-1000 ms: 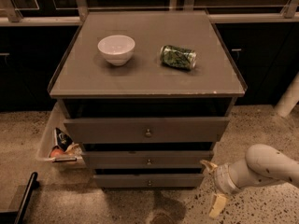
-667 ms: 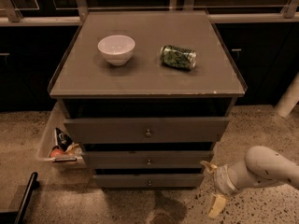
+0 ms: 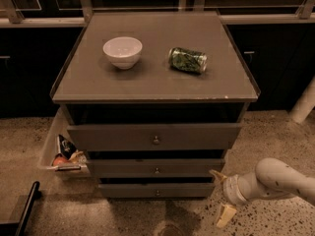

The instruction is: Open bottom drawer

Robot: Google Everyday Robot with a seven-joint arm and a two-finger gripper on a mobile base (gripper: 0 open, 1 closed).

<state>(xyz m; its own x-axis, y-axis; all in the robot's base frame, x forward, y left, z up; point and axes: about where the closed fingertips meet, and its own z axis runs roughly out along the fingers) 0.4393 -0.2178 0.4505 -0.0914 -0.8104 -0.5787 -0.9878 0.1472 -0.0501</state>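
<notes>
- The gripper [image 3: 221, 194] hangs low at the lower right, just right of the bottom drawer [image 3: 157, 190]. Its two pale fingers [image 3: 226, 215] are spread wide, with nothing between them. The white arm [image 3: 278, 180] runs off the right edge.
- The bottom drawer is the narrowest front, lowest on the cabinet, with a tiny knob at its centre. Whether the upper finger touches its right end cannot be told.
- A dark bar [image 3: 24, 210] at the lower left is cut off. The packets in a bin [image 3: 49, 144] left of the cabinet are hard to identify.
- On the grey cabinet top [image 3: 147, 85], a white bowl [image 3: 122, 51] stands to the left. A green can [image 3: 187, 60] lies on its side to the right.
- The speckled floor [image 3: 275, 132] lies below dark cupboards [image 3: 280, 58] behind.
</notes>
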